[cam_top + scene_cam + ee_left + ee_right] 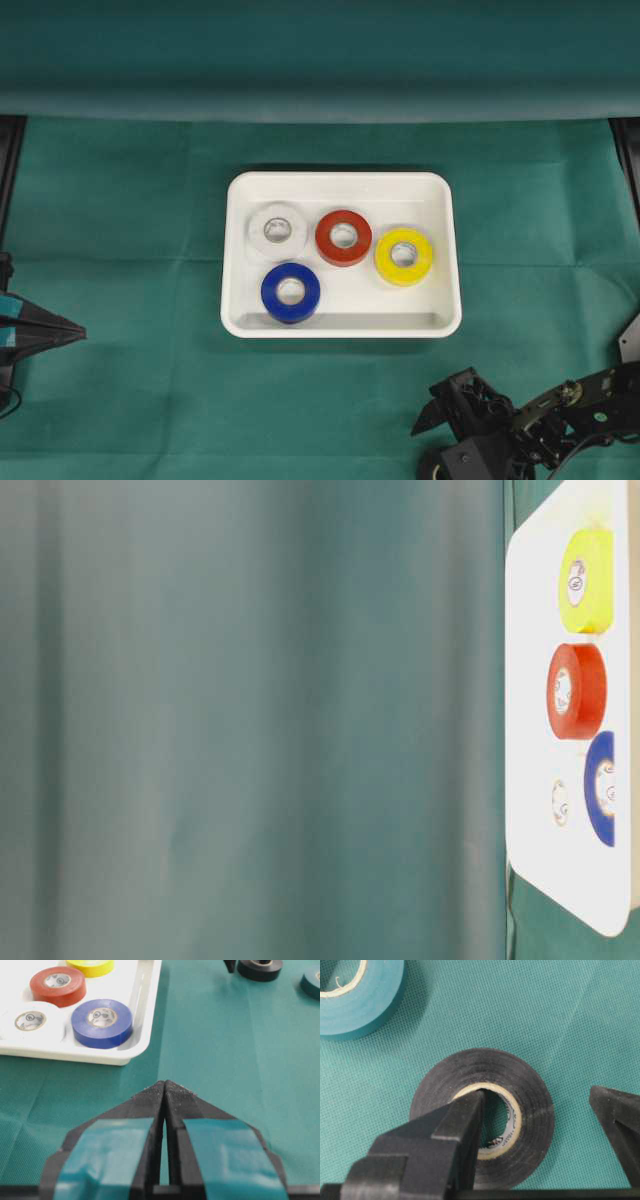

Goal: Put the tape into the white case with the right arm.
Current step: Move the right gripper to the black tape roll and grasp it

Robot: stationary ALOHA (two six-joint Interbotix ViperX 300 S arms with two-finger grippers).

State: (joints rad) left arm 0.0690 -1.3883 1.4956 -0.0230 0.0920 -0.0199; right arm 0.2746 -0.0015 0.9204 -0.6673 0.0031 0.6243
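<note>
In the right wrist view a black tape roll lies flat on the green cloth. My right gripper is open and straddles one wall of the roll. Its left finger reaches into the roll's hole, while the right finger stands apart outside the roll. The white case sits mid-table and holds a white roll, red roll, yellow roll and blue roll. My left gripper is shut and empty, raised over the cloth at the left edge.
A teal tape roll lies on the cloth just beyond the black one; the left wrist view shows both at its top edge, right of the case rim. The right arm fills the near right corner.
</note>
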